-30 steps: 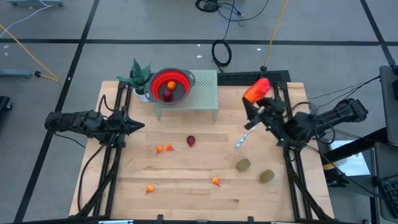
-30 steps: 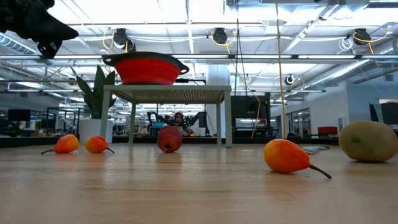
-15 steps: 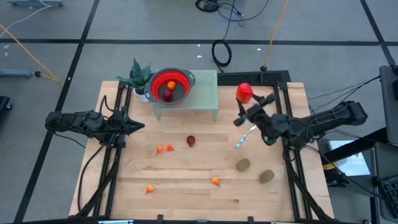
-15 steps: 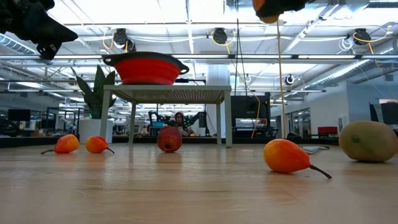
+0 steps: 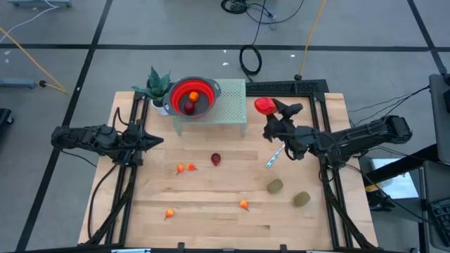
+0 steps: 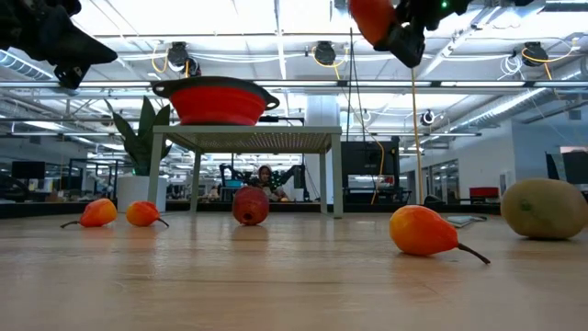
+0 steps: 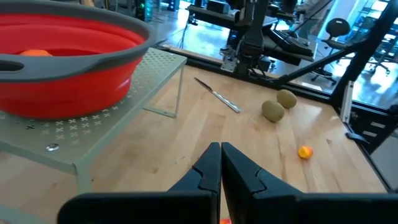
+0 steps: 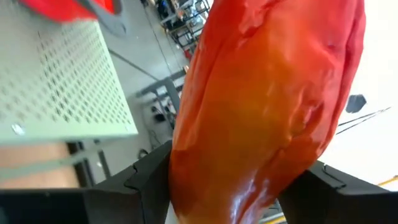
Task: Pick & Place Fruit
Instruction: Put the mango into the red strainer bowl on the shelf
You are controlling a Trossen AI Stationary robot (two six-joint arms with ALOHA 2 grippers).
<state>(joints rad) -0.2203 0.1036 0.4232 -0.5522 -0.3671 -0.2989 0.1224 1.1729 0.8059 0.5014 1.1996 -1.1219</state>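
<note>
My right gripper [image 5: 271, 114] is shut on the bigger red-orange oval fruit [image 5: 264, 105], high above the table just right of the pale green stand [image 5: 228, 105]. On that stand sits the red bowl [image 5: 191, 97], holding an orange piece and a dark red fruit. On the table lie a dark red round fruit [image 5: 215, 159], small orange pieces [image 5: 185, 168] [image 5: 244, 205] [image 5: 169, 213] and two brownish-green ovals [image 5: 274, 186] [image 5: 301, 199]. At the table's left edge my left gripper [image 5: 158, 140] is shut with nothing in it. My right gripper pinches the oval fruit between its two fingers [image 8: 146, 180], one on each of its long sides [image 8: 186, 155]. The fingers reach in about level from the table's right. The fruit sticks out beyond the fingers [image 6: 372, 18], lifted clear of the table and the stand.
A slim blue-and-white stick [image 5: 274, 156] lies on the table below my right gripper. A green plant [image 5: 156, 86] stands at the stand's left end. Bare wood lies between the scattered fruits at the table's middle and near edge.
My right gripper has carried the oval fruit toward the table's left, toward the stand, and somewhat down, dropping into the low view. Its wrist has rolled, turning the fruit with it.
</note>
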